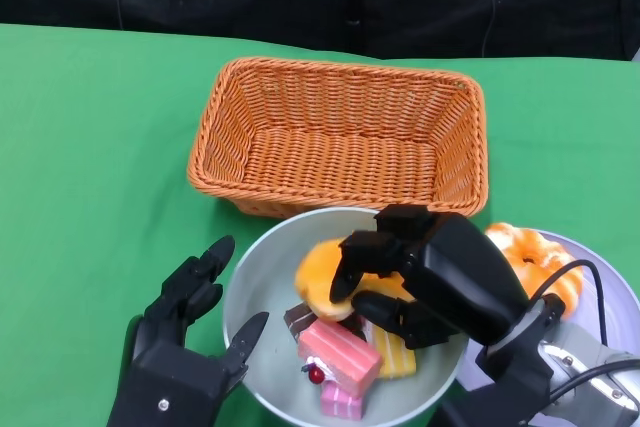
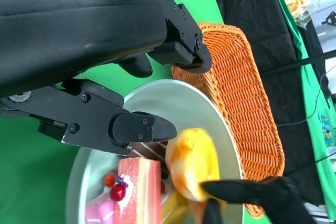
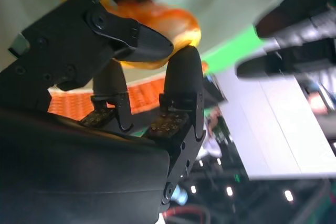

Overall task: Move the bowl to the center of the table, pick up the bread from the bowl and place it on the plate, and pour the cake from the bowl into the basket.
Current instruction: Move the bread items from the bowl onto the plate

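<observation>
We see the green-clothed desk [image 1: 90, 127] with the orange wicker basket [image 1: 340, 132] mid-desk toward the far edge. The pale round bowl [image 1: 262, 277] sits at the near edge, touching the basket. Right hand [image 1: 415, 272] is closing on the golden bread [image 1: 318, 282] inside the bowl. Left hand [image 1: 185, 342] is spread, empty, at the bowl's rim. Pink cake [image 1: 338, 357] is in the bowl.

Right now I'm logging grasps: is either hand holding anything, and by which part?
The right hand is closing on the bread around its middle, inside the bowl. The left hand holds nothing.
</observation>
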### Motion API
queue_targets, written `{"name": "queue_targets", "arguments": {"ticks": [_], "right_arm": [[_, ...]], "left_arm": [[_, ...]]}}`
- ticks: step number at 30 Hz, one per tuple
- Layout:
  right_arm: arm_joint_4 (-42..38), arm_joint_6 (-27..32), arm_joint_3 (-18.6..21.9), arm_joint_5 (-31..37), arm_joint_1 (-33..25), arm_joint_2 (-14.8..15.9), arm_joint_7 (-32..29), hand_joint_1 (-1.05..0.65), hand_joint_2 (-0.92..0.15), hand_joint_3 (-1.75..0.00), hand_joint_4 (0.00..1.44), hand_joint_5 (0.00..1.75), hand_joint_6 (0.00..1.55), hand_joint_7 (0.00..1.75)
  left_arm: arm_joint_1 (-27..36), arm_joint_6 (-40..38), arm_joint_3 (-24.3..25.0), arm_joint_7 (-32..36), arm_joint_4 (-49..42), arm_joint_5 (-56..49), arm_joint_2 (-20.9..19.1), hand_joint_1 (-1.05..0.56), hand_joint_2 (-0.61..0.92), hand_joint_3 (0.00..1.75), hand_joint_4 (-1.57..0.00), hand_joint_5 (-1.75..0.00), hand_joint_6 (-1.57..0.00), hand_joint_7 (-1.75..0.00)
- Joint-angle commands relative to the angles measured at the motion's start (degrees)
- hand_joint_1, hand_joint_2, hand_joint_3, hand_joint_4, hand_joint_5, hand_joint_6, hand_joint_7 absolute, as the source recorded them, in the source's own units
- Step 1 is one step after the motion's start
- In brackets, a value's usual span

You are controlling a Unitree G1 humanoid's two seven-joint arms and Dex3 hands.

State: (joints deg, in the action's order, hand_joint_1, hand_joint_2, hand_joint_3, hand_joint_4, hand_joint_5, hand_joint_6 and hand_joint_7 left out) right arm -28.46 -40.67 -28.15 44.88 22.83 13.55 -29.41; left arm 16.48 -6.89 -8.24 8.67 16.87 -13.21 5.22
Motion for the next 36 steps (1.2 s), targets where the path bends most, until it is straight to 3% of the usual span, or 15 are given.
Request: {"name": "queue_targets", "arguments": {"ticks": [1,8,16,22,36], "right_arm": [[0.5,-2.3,1.3,-0.4,0.4,0.2,-2.3,-0.19,-0.34,-1.49,1.05,1.75,0.8,1.75],[4.7,-6.2,4.3,-2.0,-1.9,0.4,-3.9,-0.22,-0.29,-1.58,1.06,1.75,0.82,1.75],[8.9,-8.4,6.8,-5.1,-3.6,0.4,-1.2,-0.23,-0.24,-1.66,1.05,1.75,0.81,1.75],[12.4,-8.0,8.4,-7.1,-4.0,-0.5,2.1,-0.25,-0.14,-1.74,1.04,1.75,0.85,1.66],[14.2,-8.1,12.9,-10.9,-2.2,-3.1,4.5,-0.26,-0.08,-1.75,1.07,1.75,0.9,1.63]], "left_arm": [[-0.2,-0.5,0.2,0.3,0.5,-0.1,-0.1,-0.25,0.92,0.29,-0.07,-0.86,-0.47,-0.01],[0.2,-0.7,0.3,0.0,1.0,0.2,-0.3,-0.24,0.92,0.3,-0.07,-0.86,-0.47,-0.01],[0.6,-0.4,0.0,-0.3,1.1,0.4,-0.4,-0.25,0.92,0.3,-0.07,-0.85,-0.46,0.0],[0.7,-1.1,-0.1,-0.5,1.9,0.1,-0.9,-0.25,0.92,0.3,-0.07,-0.85,-0.47,-0.01],[0.3,-0.3,0.2,-0.6,0.8,0.7,-1.3,-0.24,0.92,0.3,-0.07,-0.84,-0.47,-0.01]]}}
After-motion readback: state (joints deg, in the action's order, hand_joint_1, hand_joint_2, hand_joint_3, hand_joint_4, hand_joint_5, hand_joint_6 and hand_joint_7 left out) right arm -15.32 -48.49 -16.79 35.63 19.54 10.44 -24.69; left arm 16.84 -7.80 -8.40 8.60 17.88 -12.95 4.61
